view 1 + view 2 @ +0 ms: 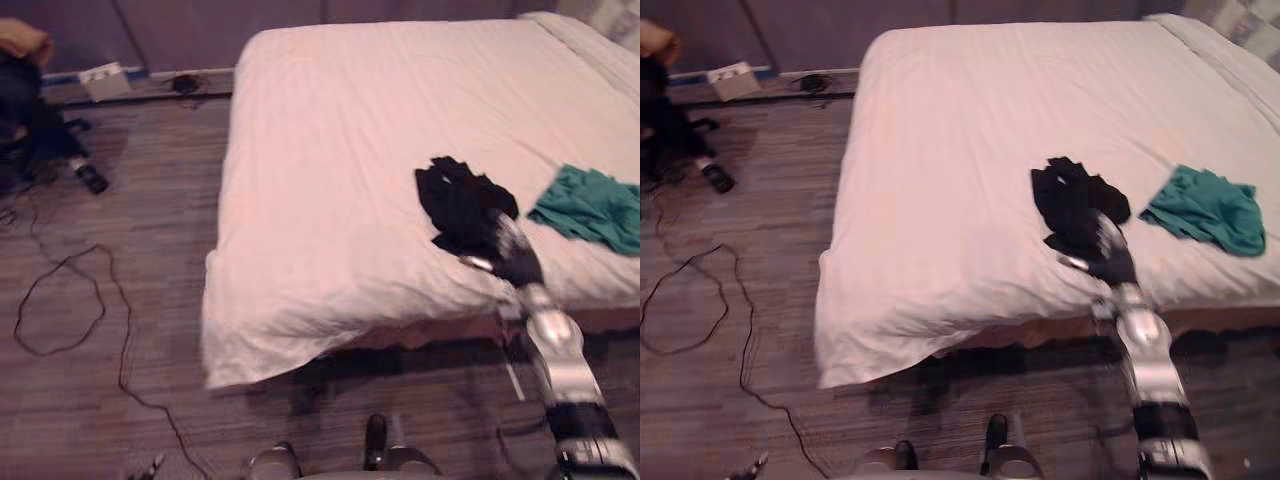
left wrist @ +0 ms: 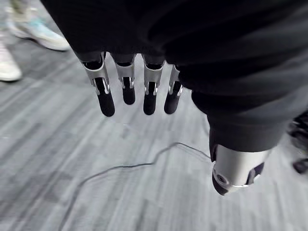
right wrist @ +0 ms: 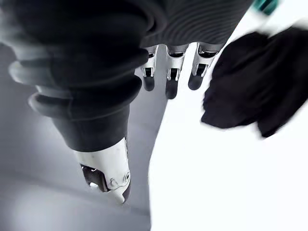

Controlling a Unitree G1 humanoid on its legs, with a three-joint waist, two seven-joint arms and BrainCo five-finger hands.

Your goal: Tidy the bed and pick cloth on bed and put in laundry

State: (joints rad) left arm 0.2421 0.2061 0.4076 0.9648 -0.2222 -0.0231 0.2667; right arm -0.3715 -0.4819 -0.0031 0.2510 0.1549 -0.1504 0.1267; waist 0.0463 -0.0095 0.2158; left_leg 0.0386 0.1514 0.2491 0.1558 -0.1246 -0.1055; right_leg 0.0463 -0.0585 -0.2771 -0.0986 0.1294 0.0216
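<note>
— Report, from the left.
— My left hand (image 2: 126,77) hangs over the grey floor (image 2: 96,192); its fingers (image 2: 105,98) are straight and a little spread, the thumb apart, nothing in them; a person's pale shoes (image 2: 41,36) stand on the floor beyond them. Farther off a white box (image 1: 104,80) lies on the floor; to its right stands the bed (image 1: 330,180), covered in white.
— And the clothes?
— Two, both on the bed near its front edge, towards the right side. First a black cloth (image 1: 460,200), crumpled; my right hand (image 1: 515,262) reaches over the front edge to it, fingers (image 3: 169,86) straight and holding nothing, the tips just beside the cloth; whether they touch it I cannot tell. Right of that lies a teal cloth (image 1: 592,208), apart from the black one and from my hand.
</note>
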